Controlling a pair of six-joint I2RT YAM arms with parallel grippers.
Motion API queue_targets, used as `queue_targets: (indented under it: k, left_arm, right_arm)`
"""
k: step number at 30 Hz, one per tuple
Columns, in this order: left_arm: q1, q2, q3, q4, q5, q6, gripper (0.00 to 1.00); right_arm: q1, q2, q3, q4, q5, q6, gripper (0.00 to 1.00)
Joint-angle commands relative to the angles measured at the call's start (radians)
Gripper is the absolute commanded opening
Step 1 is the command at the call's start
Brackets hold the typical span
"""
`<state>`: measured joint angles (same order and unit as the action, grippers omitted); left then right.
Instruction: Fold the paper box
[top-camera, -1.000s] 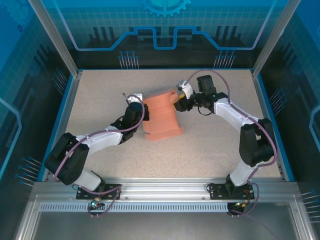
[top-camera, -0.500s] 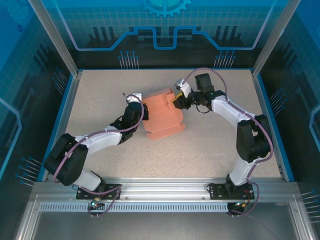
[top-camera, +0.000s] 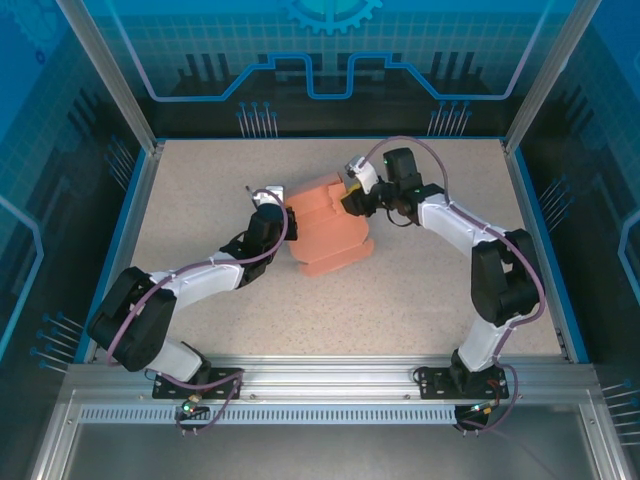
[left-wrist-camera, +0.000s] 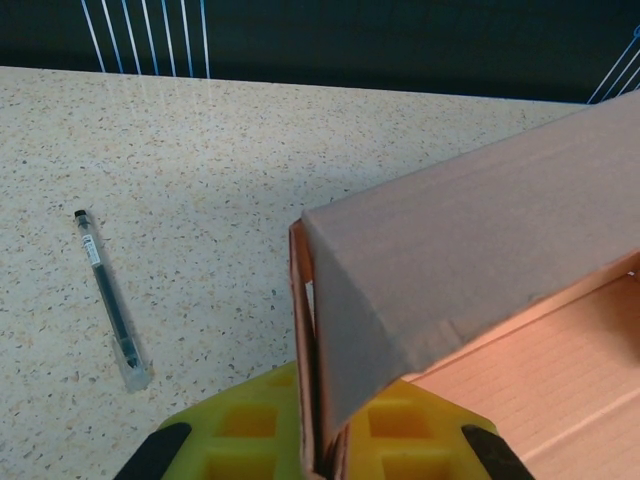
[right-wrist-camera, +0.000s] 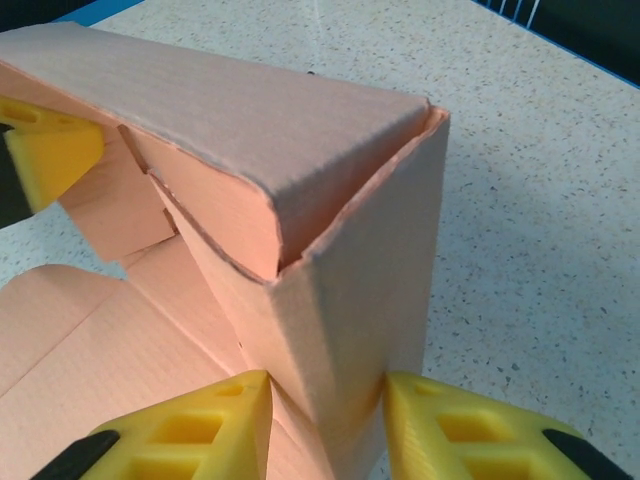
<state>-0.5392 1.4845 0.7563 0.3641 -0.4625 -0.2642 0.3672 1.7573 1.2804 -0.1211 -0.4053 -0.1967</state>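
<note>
paper box (top-camera: 328, 225) is light, crease-prone card, so grab it near folds. your left gripper (left-wrist-camera: 318, 440) pinches a wall, right gripper (right-wrist-camera: 325, 420) a corner.

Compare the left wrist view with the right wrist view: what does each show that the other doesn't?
Left wrist: a thin dark pen lying on the speckled beige table, and the left gripper pinching an upright wall of the salmon-orange cardboard box. Right wrist: the right gripper closed on a folded corner of the box, with the left gripper's yellow pad at the upper left. Both: the half-formed box, flaps still open, on the table.
</note>
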Motion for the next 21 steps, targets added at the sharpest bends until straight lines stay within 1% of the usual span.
queue_targets:
  k: [1,5,12,17,21]
  left_arm:
    - [-0.015,-0.020,-0.005,0.004,0.064,0.002,0.04]
    - [-0.015,-0.020,-0.004,0.002,0.062,0.002,0.04]
    - [-0.015,-0.018,-0.001,-0.001,0.062,0.002,0.04]
    - [-0.015,-0.015,0.000,0.001,0.064,-0.001,0.04]
    - [-0.016,-0.013,0.002,-0.001,0.064,-0.001,0.04]
  right_arm:
    - [0.035,-0.004,-0.014,0.133,0.093,0.050,0.35]
    - [0.077,-0.014,-0.033,0.170,0.249,0.082,0.33]
    - [0.158,-0.040,-0.082,0.187,0.528,0.134,0.18]
    - [0.206,-0.025,-0.080,0.160,0.757,0.178,0.14]
    - [0.237,-0.005,-0.066,0.124,0.930,0.220,0.13]
